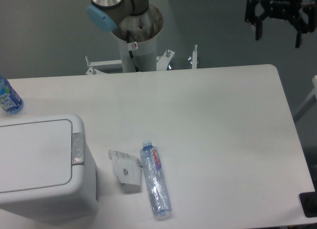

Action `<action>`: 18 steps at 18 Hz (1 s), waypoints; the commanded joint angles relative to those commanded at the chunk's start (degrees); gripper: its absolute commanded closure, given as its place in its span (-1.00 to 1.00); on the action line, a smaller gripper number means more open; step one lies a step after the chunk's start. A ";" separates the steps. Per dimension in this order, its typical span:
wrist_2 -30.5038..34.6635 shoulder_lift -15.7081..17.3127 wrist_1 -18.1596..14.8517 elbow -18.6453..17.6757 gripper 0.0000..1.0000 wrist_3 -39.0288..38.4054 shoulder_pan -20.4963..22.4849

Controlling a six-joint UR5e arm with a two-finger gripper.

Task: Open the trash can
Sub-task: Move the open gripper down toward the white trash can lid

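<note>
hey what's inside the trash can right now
Cannot be seen. The trash can has its flat lid shut, covering the inside. Only the lid and the grey button on its rim show.

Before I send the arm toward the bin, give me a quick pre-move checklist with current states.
1. Lid of the large boxy white plastic trash can closed, so opening is still needed: ok.
2. Small grey push-button on the can's right rim uncovered: ok.
3. Black two-finger gripper empty and open: ok; it hangs past the table's far right corner.
4. Space above the can free: ok.
5. Clear plastic bottle lying right of the can, and the small white packet beside it, apart from the button: ok.
6. Blue-labelled bottle at the left edge, behind the can, apart: ok.
</note>
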 joint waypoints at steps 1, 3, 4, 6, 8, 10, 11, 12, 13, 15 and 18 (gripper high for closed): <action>0.00 0.00 -0.17 0.09 -1.00 -0.17 0.00; -0.09 -0.09 -0.18 0.09 -1.00 -1.83 -0.09; -0.09 -0.17 -0.09 0.17 -1.00 -4.19 -0.52; 0.00 -0.53 0.17 0.53 -1.00 -9.37 -2.37; 0.17 -1.31 2.62 0.53 -1.00 -16.14 -4.47; 0.70 -1.76 4.65 0.18 -1.00 -21.68 -6.76; 1.49 -2.19 5.01 0.44 -1.00 -23.88 -7.99; 2.19 -2.63 5.18 0.79 -1.00 -26.17 -9.13; 2.28 -2.98 5.36 0.97 -1.00 -28.80 -10.27; 2.20 -4.04 5.97 1.84 -1.00 -36.00 -12.99; 2.29 -5.62 8.61 2.11 -1.00 -46.90 -17.21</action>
